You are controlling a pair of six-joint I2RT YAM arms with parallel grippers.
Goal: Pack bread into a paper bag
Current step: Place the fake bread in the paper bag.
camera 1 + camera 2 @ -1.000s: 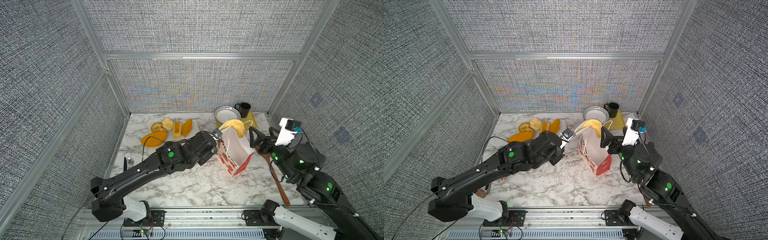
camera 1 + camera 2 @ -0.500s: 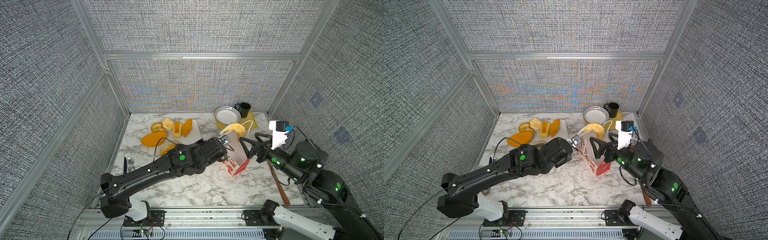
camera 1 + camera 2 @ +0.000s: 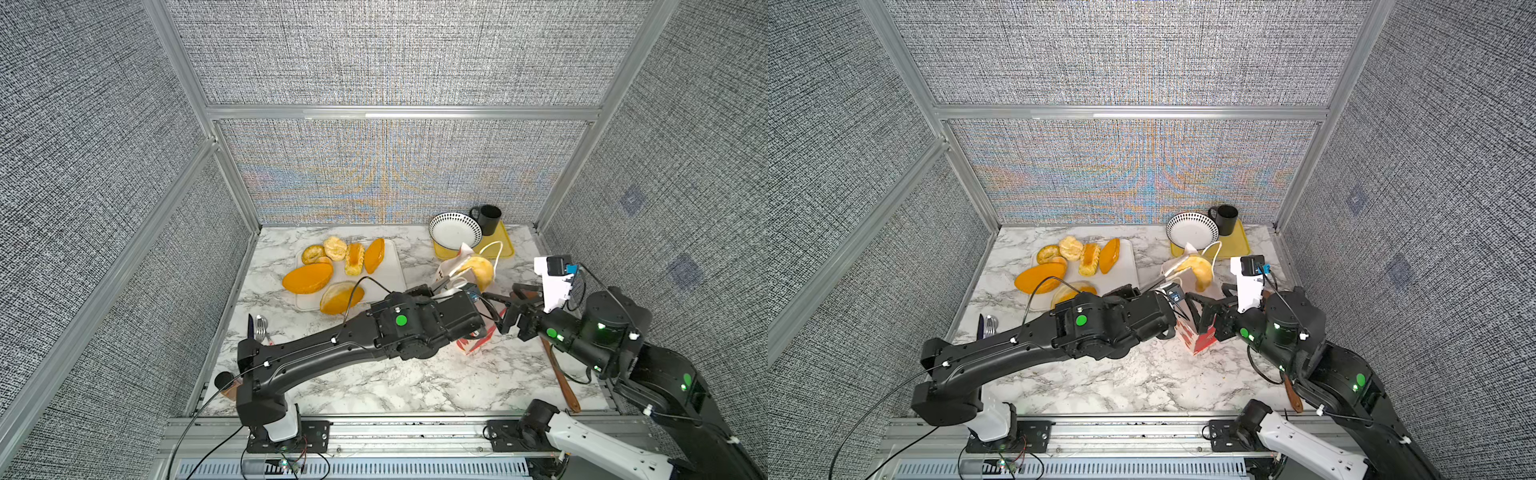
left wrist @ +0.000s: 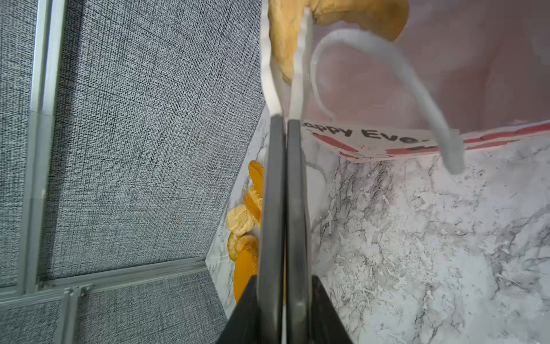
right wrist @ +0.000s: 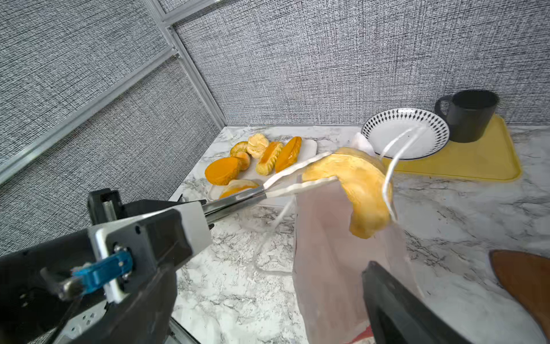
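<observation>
My left gripper (image 3: 453, 291) (image 4: 285, 300) is shut on metal tongs (image 5: 238, 199) with white tips. The tongs pinch a golden croissant-shaped bread (image 3: 480, 268) (image 3: 1198, 268) (image 5: 363, 190) (image 4: 342, 12) at the mouth of the paper bag (image 3: 446, 270) (image 3: 1200, 340) (image 5: 327, 238) (image 4: 372, 140), and a white cord handle lies across the bread. My right gripper (image 3: 496, 311) (image 3: 1198, 313) stands open at the bag's near side. One of its fingers (image 5: 401, 303) is beside the bag's wall; I cannot tell if it touches. More bread (image 3: 345, 266) (image 3: 1079, 257) lies on a white board (image 3: 390, 282).
A yellow tray (image 3: 505, 249) at the back right carries a patterned bowl (image 3: 455, 230) and a black mug (image 3: 488, 220). A wooden spatula (image 3: 563, 382) lies under my right arm. A fork and knife (image 3: 255, 328) rest near the left wall.
My left arm has moved the bread in the tongs only a little, at the bag's mouth. My right arm has swung left, bringing its open gripper up to the bag.
</observation>
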